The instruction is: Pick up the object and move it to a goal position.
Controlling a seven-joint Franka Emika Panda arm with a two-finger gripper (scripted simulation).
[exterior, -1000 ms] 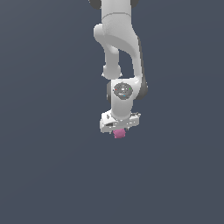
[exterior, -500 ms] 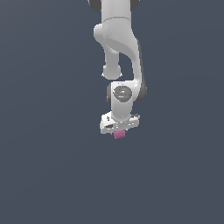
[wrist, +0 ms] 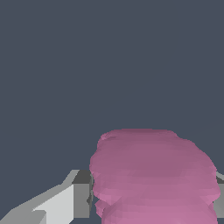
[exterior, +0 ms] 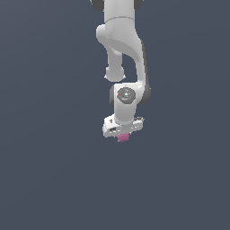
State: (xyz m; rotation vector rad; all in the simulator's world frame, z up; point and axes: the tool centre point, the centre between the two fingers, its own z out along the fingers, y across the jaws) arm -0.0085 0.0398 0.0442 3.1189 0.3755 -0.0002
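The pink-magenta lumpy object sits right under the white hand of the arm, between the fingers. My gripper is shut on it; only the object's lower part shows below the hand in the exterior view. In the wrist view the object fills the near field, with one grey-white finger pressed against its side and the tip of the other finger at the right edge. The arm hangs straight down from above.
Plain dark grey-blue ground lies all around the arm, with no other objects, edges or markers showing in either view.
The hand with the pink object has stayed in nearly the same place. The grip on the object is unchanged.
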